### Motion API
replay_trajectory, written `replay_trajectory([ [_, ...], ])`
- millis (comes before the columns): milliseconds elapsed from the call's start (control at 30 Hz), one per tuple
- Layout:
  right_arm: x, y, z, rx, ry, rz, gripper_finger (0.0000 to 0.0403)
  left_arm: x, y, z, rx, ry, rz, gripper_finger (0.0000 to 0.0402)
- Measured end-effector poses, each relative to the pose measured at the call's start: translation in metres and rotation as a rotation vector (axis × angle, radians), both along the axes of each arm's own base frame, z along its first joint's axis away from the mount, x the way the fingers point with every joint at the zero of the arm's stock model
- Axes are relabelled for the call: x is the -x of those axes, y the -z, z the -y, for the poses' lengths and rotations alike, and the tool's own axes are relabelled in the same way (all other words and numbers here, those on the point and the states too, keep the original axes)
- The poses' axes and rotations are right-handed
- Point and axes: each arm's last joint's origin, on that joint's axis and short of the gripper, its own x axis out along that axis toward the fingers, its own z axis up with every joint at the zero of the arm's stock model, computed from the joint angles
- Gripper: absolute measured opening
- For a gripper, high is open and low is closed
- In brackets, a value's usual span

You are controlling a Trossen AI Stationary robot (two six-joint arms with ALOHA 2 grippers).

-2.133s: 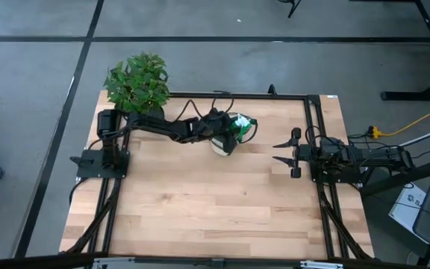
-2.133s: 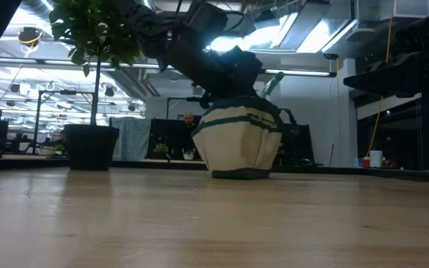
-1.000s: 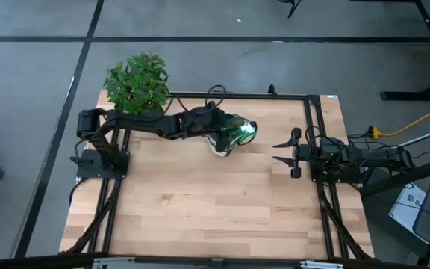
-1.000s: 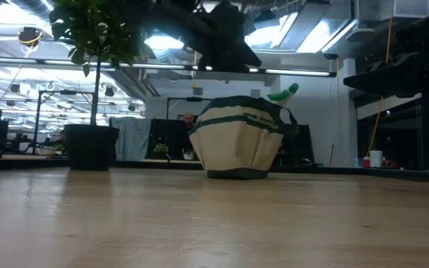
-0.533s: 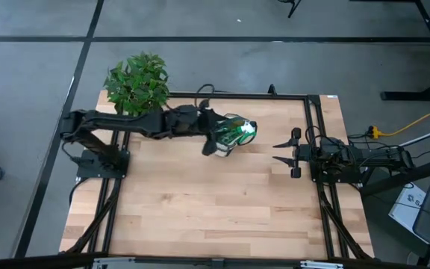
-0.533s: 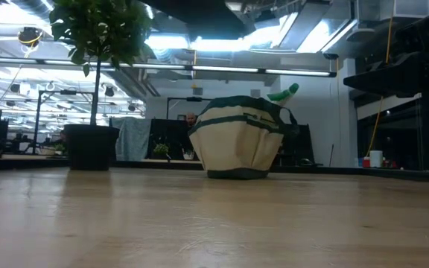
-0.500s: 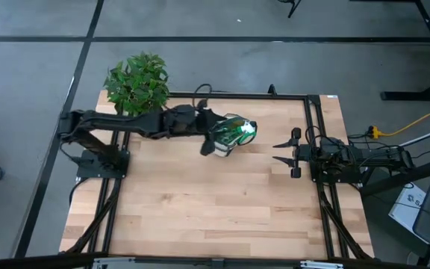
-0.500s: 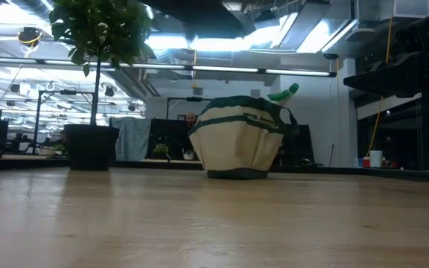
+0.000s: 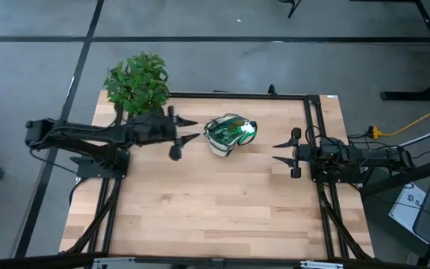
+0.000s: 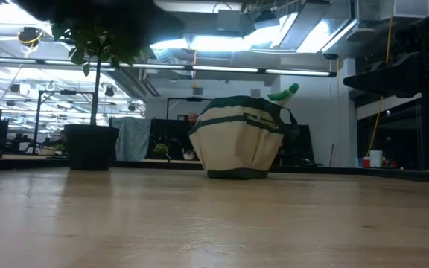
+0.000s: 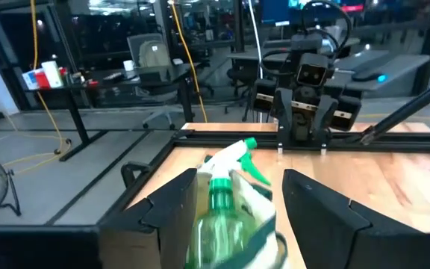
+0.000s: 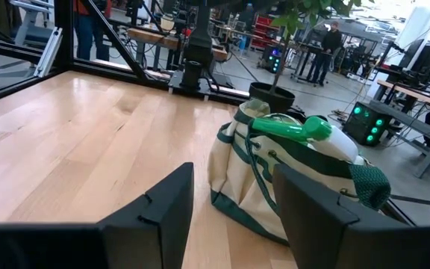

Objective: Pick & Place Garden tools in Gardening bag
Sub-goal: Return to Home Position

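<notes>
The gardening bag [image 9: 228, 136], cream with dark green trim, stands on its base at the far middle of the table; it also shows in the low view [image 10: 237, 145] and the right wrist view [image 12: 290, 183]. A green spray bottle [image 11: 219, 205] stands in it, its trigger head [image 10: 283, 93] sticking out of the top. The rake and shears do not show. My left gripper [image 9: 192, 129] is open and empty, a little to the left of the bag and above the table. My right gripper [image 9: 276, 152] is open and empty, to the right of the bag.
A leafy plant [image 9: 137, 82] in a black pot [image 10: 90, 147] stands at the table's far left corner, close behind my left arm. Black frame rails [image 9: 313, 127] run along the table's sides. Bare wood lies on the near half of the table [image 9: 215, 209].
My left gripper has drawn back from over the bag toward the table's left edge and is now at the top edge of the low view. The bag and the spray bottle in it have stayed where they were.
</notes>
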Motion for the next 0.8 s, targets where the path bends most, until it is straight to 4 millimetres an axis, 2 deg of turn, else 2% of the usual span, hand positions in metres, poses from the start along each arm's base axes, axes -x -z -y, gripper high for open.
replay_trajectory([
  [200, 0.0, 0.0, 0.0, 0.0, -0.001, 0.0, 0.0185, 0.032, 0.008, 0.004, 0.068, -0.001, 0.059, 0.0192],
  [400, 0.0, 0.0, 0.0, 0.0, 0.0, 0.0, 0.0186, 0.052, 0.024, 0.007, 0.003, -0.006, 0.044, 0.0192],
  [567, 0.0, 0.0, 0.0, 0.0, -0.001, 0.0, 0.0186, 0.06, 0.034, 0.007, 0.024, -0.033, 0.038, 0.0192],
  [800, 0.0, 0.0, 0.0, 0.0, 0.0, 0.0, 0.0186, 0.06, 0.035, 0.007, 0.076, -0.035, 0.052, 0.0191],
])
